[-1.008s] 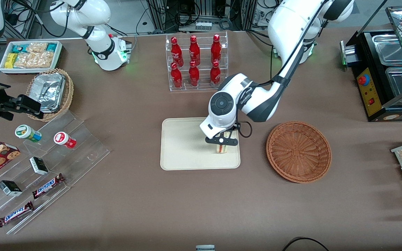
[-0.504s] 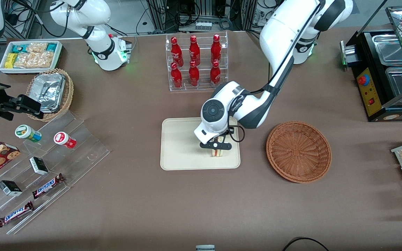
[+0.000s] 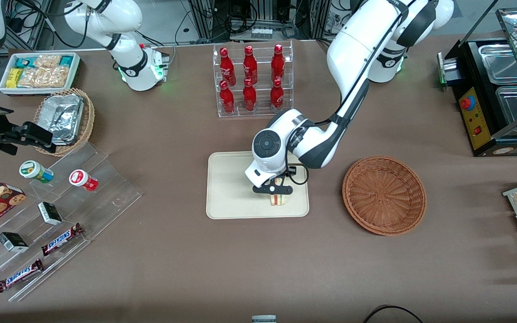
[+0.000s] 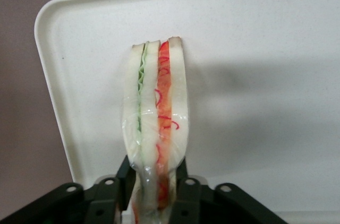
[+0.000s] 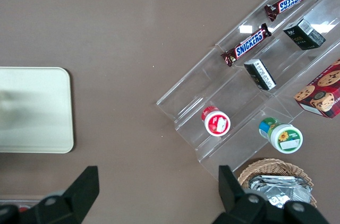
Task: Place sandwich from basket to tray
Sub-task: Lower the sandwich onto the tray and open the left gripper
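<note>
My left gripper [image 3: 273, 189] is shut on the sandwich [image 3: 278, 198], a pale bread wedge with red, orange and green filling. It holds the wedge low over the cream tray [image 3: 231, 197], near the tray's end that faces the basket. In the left wrist view the sandwich [image 4: 156, 107] stands on edge, pinched between the black fingers [image 4: 126, 173] of the gripper [image 4: 154, 176], with the tray [image 4: 255, 102] under it. Whether the wedge touches the tray I cannot tell. The reddish-brown wicker basket [image 3: 384, 195] sits empty beside the tray, toward the working arm's end.
A clear rack of red bottles [image 3: 251, 80] stands farther from the front camera than the tray. A stepped acrylic display with snacks [image 3: 56, 211], a tan basket of foil containers [image 3: 63, 119] and a white bin [image 3: 38, 72] lie toward the parked arm's end. A food warmer [image 3: 501, 89] stands toward the working arm's end.
The gripper, still shut on the sandwich, has moved across the tray toward the parked arm's end and slightly nearer the front camera. The basket has not moved.
</note>
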You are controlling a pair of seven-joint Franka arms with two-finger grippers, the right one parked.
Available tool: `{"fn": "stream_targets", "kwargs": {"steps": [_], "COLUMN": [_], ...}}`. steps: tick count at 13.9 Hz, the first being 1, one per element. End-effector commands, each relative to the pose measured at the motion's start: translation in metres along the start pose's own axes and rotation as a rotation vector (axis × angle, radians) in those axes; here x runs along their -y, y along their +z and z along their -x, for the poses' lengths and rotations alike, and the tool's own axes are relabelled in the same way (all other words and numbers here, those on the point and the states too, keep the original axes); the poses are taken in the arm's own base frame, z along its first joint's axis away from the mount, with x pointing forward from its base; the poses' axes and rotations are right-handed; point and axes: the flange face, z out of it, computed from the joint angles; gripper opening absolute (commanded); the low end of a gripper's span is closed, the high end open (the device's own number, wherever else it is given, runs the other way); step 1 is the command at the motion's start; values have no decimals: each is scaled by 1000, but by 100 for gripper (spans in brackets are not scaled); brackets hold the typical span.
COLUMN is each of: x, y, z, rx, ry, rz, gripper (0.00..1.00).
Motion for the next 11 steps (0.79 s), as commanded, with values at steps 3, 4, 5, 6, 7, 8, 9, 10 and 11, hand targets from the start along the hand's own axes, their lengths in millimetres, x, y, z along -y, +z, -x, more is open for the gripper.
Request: {"fn": "stream_targets", "kwargs": {"steps": [3,4,5,6,7,8,9,10,11], "x": [-3,-2,0,4,4,4,4,10,18], "y": [-5,-8,-12,-17,-22,-29,-39,-47,-56], "z": [-5,-5,-6,-9,-10,-11,-14,-21,-25], "rx": [-24,-28,-34,-36,-42,-55,-67,-80,-88], "ry": [-74,-75,-77,-81,-82,-87,-86,-92,-105], "rz": [-12,-12,-12,-9,-1,7,12,10,6], "gripper": [100,100,100,100,100,100,100,100,100]}}
